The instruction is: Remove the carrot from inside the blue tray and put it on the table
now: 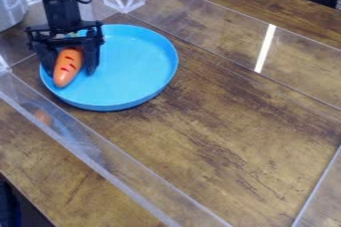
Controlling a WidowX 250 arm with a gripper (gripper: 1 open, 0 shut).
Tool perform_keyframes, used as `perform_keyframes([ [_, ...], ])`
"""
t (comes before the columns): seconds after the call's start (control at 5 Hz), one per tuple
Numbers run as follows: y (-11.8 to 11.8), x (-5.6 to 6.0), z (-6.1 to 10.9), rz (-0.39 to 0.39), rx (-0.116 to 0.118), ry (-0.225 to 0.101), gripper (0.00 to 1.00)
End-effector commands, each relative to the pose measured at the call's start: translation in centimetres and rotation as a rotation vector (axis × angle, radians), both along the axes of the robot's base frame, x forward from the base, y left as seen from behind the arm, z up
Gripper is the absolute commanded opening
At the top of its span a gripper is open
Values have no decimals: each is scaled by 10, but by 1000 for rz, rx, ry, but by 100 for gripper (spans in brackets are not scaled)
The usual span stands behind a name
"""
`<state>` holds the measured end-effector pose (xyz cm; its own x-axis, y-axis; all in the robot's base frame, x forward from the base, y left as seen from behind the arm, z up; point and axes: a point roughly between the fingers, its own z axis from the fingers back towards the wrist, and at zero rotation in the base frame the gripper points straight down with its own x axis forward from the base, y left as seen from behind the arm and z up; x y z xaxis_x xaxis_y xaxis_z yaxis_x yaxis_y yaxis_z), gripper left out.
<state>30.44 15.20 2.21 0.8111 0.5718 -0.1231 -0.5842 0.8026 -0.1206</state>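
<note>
1. Carrot (66, 68): small, orange and tapered, with dark ridge marks; positioned within the left part of the blue tray, near its rim; upper end partly hidden.
2. Blue tray (131, 70): round, shallow, bright-blue dish with a low raised rim; lies flat on the worktop.
3. Worktop (226, 136): dark brown wood planks, visible grain, glossy surface; extends beneath the tray.

The carrot (67, 68) is bright orange with dark marks across it (little stripes, really) and a touch of green at its top, against the plain, vivid blue of the tray (130, 69). The hand (67, 54) and the arm (55, 2) are black. Brown wood grain patterns the worktop (226, 112), with darker streaks in places, a bright white streak of glare (265, 48) and paler, greyish bands of sheen (114, 161).
</note>
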Motion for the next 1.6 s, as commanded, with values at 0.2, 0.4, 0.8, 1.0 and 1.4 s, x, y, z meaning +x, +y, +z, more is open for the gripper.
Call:
perform_keyframes([
  [0.2, 9, 4, 1, 20, 2, -20, 0],
  [0.4, 5, 5, 7, -3, 3, -23, 0],
  [0.8, -2, 4, 17, -40, 6, -21, 0],
  [1.0, -5, 4, 22, -58, 7, -21, 0],
  [1.4, -11, 3, 32, -91, 9, -19, 0],
])
